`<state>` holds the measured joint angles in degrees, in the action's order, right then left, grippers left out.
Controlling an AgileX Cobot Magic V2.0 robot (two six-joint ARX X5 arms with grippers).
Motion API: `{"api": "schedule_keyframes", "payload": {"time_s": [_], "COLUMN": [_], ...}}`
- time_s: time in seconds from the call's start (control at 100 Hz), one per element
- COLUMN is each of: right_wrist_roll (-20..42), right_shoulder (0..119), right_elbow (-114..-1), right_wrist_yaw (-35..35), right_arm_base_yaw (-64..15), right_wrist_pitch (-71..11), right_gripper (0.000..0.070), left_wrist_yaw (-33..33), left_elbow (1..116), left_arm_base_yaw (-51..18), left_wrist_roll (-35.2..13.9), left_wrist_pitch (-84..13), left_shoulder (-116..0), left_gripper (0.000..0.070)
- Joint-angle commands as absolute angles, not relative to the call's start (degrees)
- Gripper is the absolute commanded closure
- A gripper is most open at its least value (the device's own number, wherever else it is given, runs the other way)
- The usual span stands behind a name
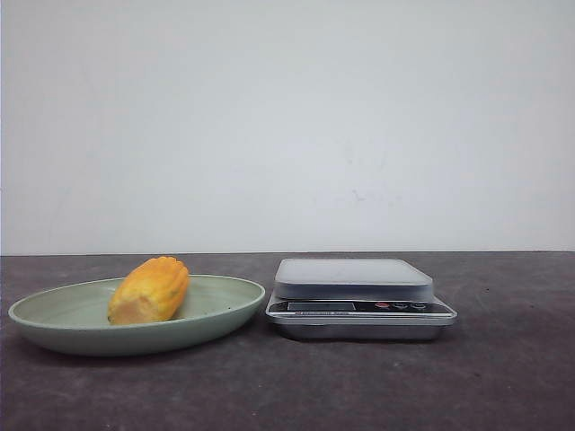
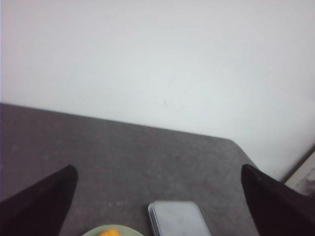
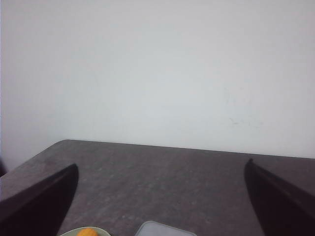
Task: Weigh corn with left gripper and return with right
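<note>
The corn [image 1: 150,290], a stubby yellow-orange cob, lies on its side in a pale green plate [image 1: 54,314] at the left of the dark table. A silver kitchen scale [image 1: 352,280] with an empty platform stands just right of the plate. Neither arm shows in the front view. In the left wrist view my left gripper [image 2: 159,169] is open and empty, high above the table, with the corn [image 2: 109,232] and scale [image 2: 178,219] at the frame's lower edge. My right gripper [image 3: 161,167] is open and empty too, with the corn [image 3: 88,232] and scale [image 3: 160,230] below it.
A plain white wall stands behind the table. The table's far edge and a rounded corner [image 2: 231,141] show in the left wrist view, another corner [image 3: 61,142] in the right wrist view. Bare table lies in front of the plate and the scale.
</note>
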<state>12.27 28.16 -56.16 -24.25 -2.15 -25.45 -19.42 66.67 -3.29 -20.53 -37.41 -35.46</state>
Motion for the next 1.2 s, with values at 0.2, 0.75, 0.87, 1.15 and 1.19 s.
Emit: {"api": "schedule_keyframes", "payload": {"time_s": [0.2, 0.75, 0.87, 1.15, 1.19], "right_wrist_roll": [12.60, 12.40, 12.40, 12.43, 12.43], "right_shoulder": [29.12, 32.18, 32.18, 32.18, 32.18], "right_elbow": [-56.69, -56.69, -56.69, -56.69, -56.69], "right_wrist_yaw": [-24.40, -23.94, -23.94, -23.94, -23.94], "right_arm_base_yaw": [-2.17, -2.17, -2.17, -2.17, -2.17], "right_wrist_pitch": [-26.41, -34.00, -35.51, -36.53, -36.62], "right_gripper": [0.0011, 0.0014, 0.0014, 0.0015, 0.0015], "left_wrist_yaw": [-19.38, -12.43, -12.45, -12.43, -12.34], "left_elbow": [67.75, 67.75, 67.75, 67.75, 67.75], "left_arm_base_yaw": [-6.15, -18.94, -20.01, -23.79, -24.21], "left_wrist_roll": [-23.73, -24.10, -24.99, -25.06, -25.08], "left_wrist_pitch": [-40.75, -41.21, -38.83, -37.71, -37.63], "left_shoulder": [-45.56, -81.06, -87.09, -99.29, -100.60], "left_gripper": [0.0024, 0.0025, 0.0025, 0.0027, 0.0028]}}
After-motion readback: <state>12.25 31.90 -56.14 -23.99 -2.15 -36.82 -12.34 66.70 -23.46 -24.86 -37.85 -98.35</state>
